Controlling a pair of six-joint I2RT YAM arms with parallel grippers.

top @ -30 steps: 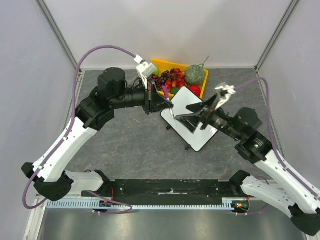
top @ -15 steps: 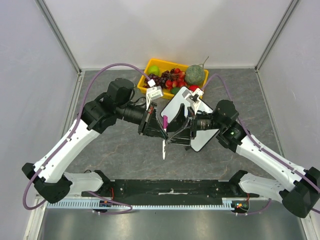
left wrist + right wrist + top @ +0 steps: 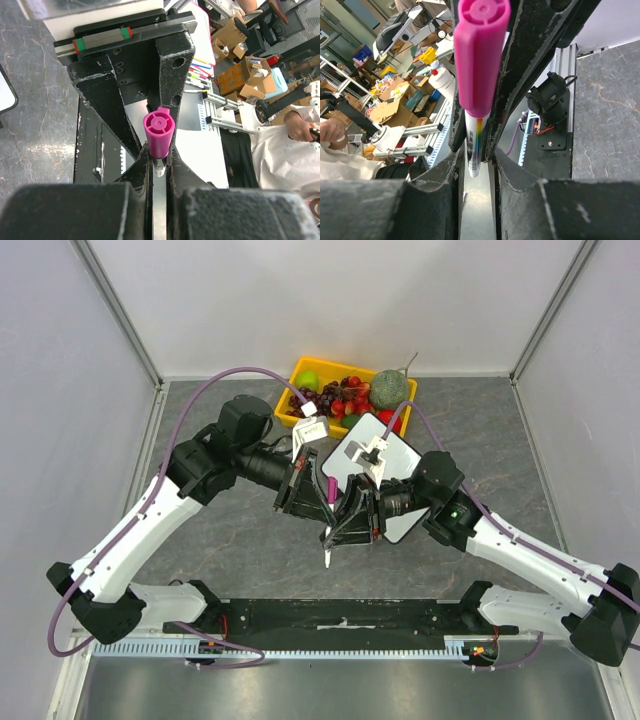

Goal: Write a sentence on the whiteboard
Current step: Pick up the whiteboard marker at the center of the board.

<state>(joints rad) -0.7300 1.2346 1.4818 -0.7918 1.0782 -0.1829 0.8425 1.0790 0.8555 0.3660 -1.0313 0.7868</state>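
Note:
A marker with a magenta cap (image 3: 331, 484) and white body (image 3: 327, 545) hangs upright over the grey tabletop, in front of the whiteboard (image 3: 403, 454). My left gripper (image 3: 321, 508) is shut on the marker just under the cap (image 3: 159, 131). My right gripper (image 3: 339, 530) comes from the right. Its jaws stand narrow on either side of the rainbow-striped lower body (image 3: 472, 142); contact does not show. The right arm covers much of the board. The sentence is out of view; the board's bare parts are plain white.
A yellow tray (image 3: 340, 364) at the back holds grapes, red fruit, a green apple (image 3: 308, 380) and a green melon (image 3: 390, 390). It touches the whiteboard's far corner. Metal frame posts and grey walls close in the table on three sides.
Both grippers have come together in front of the board. The left carried the marker down from near the tray. The right swung in from the right and its wide jaws narrowed around the marker.

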